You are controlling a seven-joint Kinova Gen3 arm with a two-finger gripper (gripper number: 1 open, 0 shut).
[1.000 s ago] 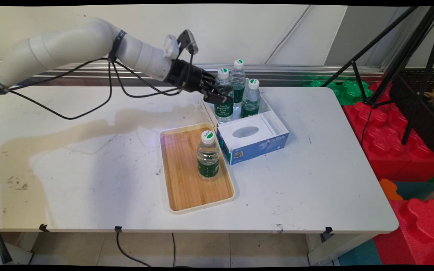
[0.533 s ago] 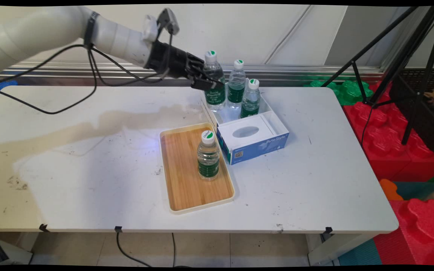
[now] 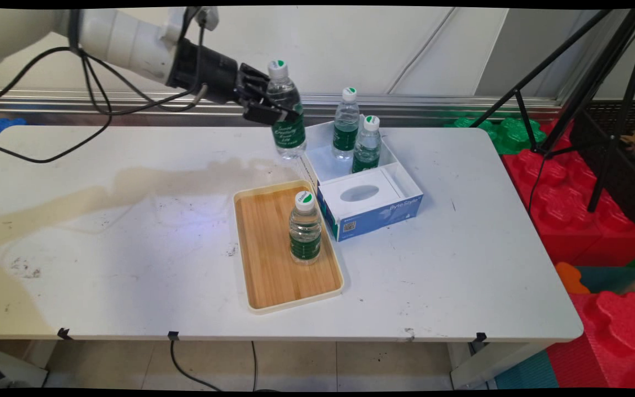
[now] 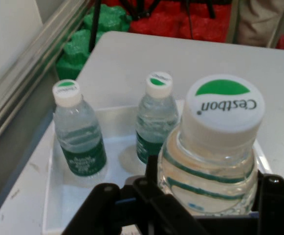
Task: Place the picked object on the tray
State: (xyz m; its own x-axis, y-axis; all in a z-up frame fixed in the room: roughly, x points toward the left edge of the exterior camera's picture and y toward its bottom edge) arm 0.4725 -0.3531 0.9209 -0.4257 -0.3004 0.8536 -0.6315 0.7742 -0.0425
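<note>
Lifted clear of box (image 3: 370, 190), bottle (image 3: 286, 118) clamped in end effector (image 3: 273, 113).

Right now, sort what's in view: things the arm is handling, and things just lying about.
In hand:
- end effector, shut on held bottle

Lying about:
- open box, two bottles inside
- tray, one bottle on it
- tripod
- foam blocks

Bright, even light; soft arm shadow across table (image 3: 130, 187); hand view slightly blurred.
</note>
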